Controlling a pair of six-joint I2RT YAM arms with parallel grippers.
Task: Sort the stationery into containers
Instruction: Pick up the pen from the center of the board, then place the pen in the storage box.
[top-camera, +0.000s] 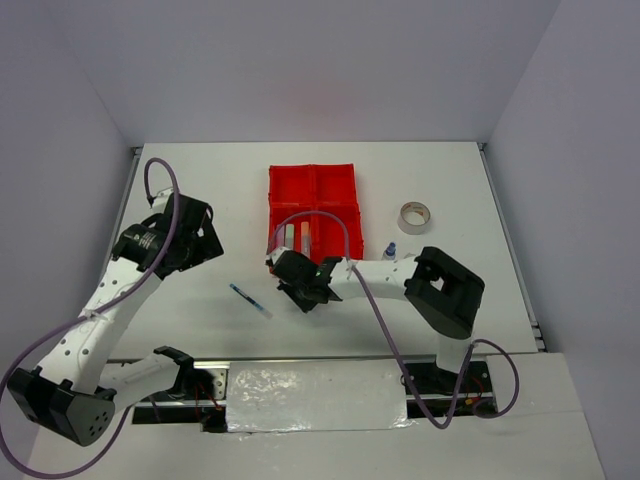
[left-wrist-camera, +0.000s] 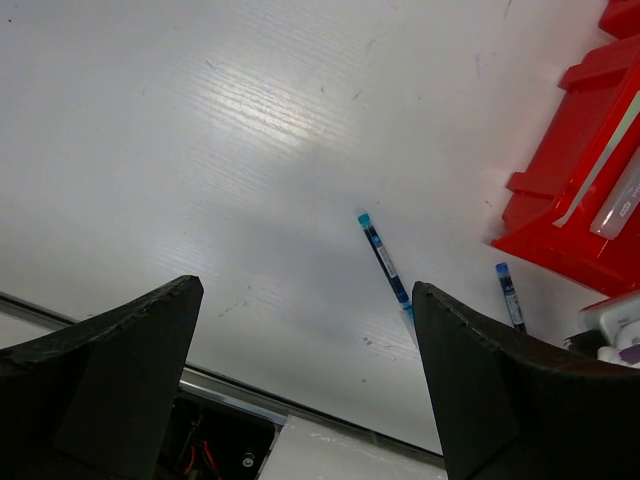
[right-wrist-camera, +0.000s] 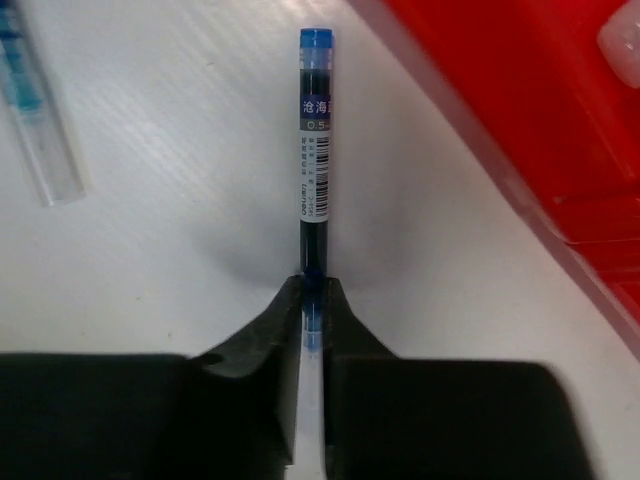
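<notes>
In the overhead view the left gripper (top-camera: 190, 238) hung over the white table (top-camera: 200, 180) at its 9 o'clock side. Its wrist camera showed the two black fingers (left-wrist-camera: 110, 385) spread fully apart with nothing between them, probably parked there to leave the middle free for the other arm. At that gripper's 4 o'clock a thin, dark-filled plastic teal-tipped pen (top-camera: 250, 300) lay flat on the table, slanted from 11 to 5 o'clock, loose and apart from both arms. Further right, the right gripper (top-camera: 300, 285) sat low at the 6 o'clock side of the bright red square plastic four-compartment red tray (top-camera: 313, 172). In its wrist view the fingertips (right-wrist-camera: 285, 305) were drawn almost together, pinching the near end of a thin dark blue-capped pen (right-wrist-camera: 315, 180) with a white printed label. That pen lay on the table pointing to 12 o'clock, just beside the tray's outer wall. The grip at the very end was likely chosen because the wall at 1 o'clock leaves little room for fingers further along the barrel. In the tray's near-left compartment lay some pale stubby sticks (top-camera: 290, 238), side by side. From overhead I could not tell their colours or count them for certain. At the tray's 4 o'clock stood a tiny clear blue-topped bottle (top-camera: 390, 250), and at its 3 o'clock lay a beige tape roll (top-camera: 414, 215). Both were outside the tray and not yet sorted.
</notes>
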